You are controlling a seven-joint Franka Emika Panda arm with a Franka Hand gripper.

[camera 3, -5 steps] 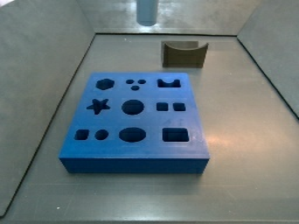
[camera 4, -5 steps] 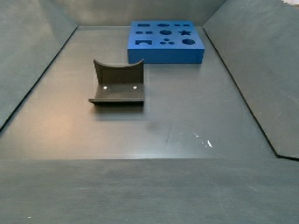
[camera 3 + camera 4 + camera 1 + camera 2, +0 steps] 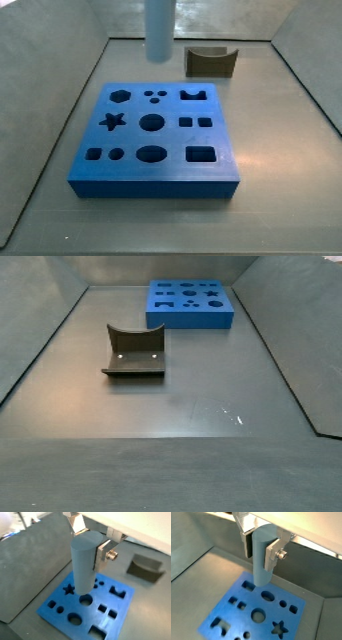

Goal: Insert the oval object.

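Gripper clamping oval object between silver fingers, peg hanging upright above blue block, not touching it.

In side view peg showing at upper centre of frame, gripper itself cropped out.

Risks, as judged:
- peg descending over wrong hole; oval hole sitting near block's front edge, round hole easily mistaken for it
- peg's long axis turning off hole's long axis, causing jamming on rim
- peg slipping in grip on contact

Olive block well apart, posing no obstruction.

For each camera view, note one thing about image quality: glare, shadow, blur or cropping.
In a side view, glare streaks the floor. In a side view, the oval object is cropped at the top. In both wrist views, the gripper holding it looks sharp, and the blue block softer.
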